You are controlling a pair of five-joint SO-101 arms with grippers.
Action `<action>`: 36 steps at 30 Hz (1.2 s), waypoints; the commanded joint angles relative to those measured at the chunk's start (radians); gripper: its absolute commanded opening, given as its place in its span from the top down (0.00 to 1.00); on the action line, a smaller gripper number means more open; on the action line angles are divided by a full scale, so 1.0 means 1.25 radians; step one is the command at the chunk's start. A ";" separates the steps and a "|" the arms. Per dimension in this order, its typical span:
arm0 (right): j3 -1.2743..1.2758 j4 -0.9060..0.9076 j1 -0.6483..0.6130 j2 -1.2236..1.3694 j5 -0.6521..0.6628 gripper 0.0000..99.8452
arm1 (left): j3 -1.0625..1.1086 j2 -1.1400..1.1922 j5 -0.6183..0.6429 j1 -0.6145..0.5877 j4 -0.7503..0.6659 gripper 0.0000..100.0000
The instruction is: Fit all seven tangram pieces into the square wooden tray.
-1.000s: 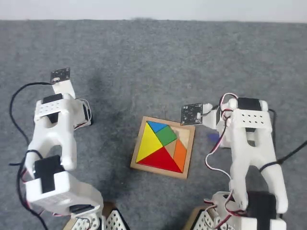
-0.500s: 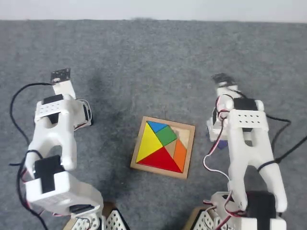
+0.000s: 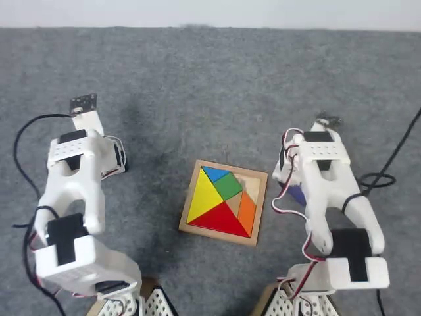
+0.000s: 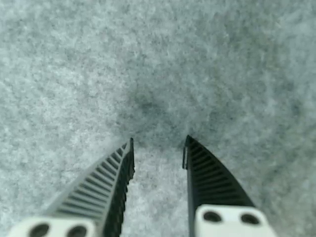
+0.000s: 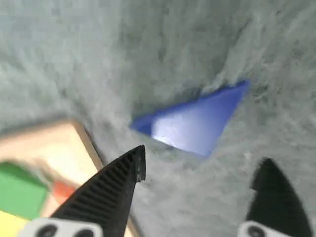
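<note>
Right wrist view: right jaws spread near the blue triangle (image 5: 192,126) beside the tray (image 5: 47,140); left jaws parted over carpet (image 4: 148,59)

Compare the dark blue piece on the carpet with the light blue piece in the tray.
Place: the dark blue piece lies on the grey carpet beside the wooden tray; the light blue piece sits inside it, at a corner.
Surroundings: the right tool hangs open over the dark blue piece; no tool is near the light blue piece.
Shade: one is deep blue, the other sky blue.
Both lie flat and look triangular.
</note>
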 commanded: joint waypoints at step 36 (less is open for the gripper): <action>-0.360 0.029 0.333 0.223 -0.104 0.70 | -0.006 -0.045 0.009 0.006 -0.011 0.85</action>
